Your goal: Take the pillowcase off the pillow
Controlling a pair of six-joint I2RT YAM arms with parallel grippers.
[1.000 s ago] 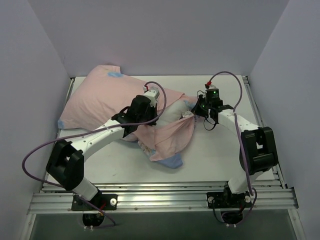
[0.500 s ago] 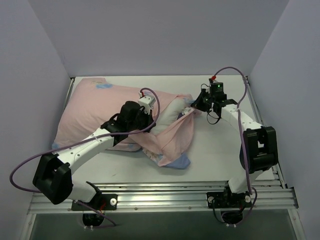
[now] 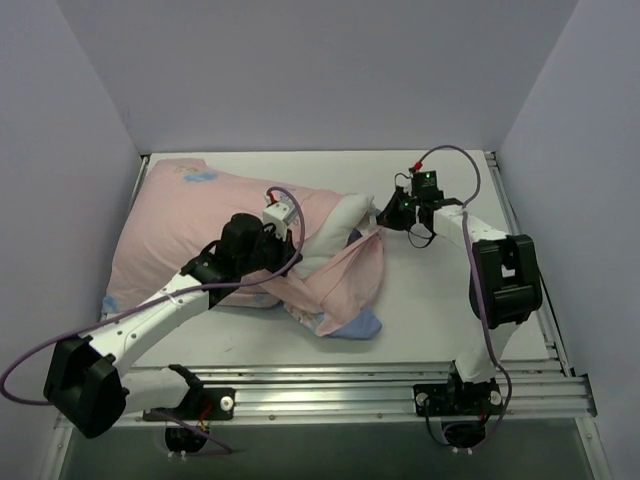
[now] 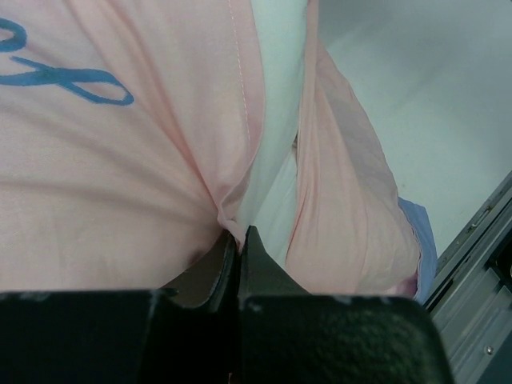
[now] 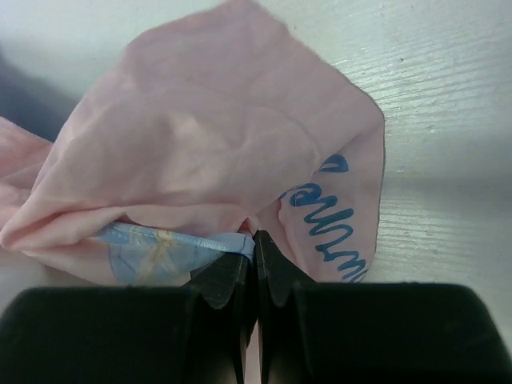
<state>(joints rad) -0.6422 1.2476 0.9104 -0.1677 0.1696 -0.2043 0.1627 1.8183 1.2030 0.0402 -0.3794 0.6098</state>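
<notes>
The pillowcase [image 3: 190, 225] lies pink side out across the left half of the table, and a blue fold [image 3: 358, 322] shows at its near end. The white pillow [image 3: 343, 215] bulges out of its open end. My left gripper [image 3: 296, 248] is shut on the pink hem beside the pillow. In the left wrist view the gripper [image 4: 239, 234] pinches the pillowcase [image 4: 120, 160] right against the pillow [image 4: 276, 120]. My right gripper [image 3: 383, 218] is shut on the opposite hem; the right wrist view shows the gripper [image 5: 252, 238] clamping pink and blue fabric of the pillowcase [image 5: 200, 136].
Grey walls close in the table [image 3: 450, 290] on the left, back and right. A metal rail [image 3: 320, 395] runs along the near edge by the arm bases. Purple cables loop off both arms.
My left arm has swung left and nearer with the hem, dragging the pillowcase and pillow toward the left wall. The right gripper kept its hold and shifted slightly left. More white pillow shows.
</notes>
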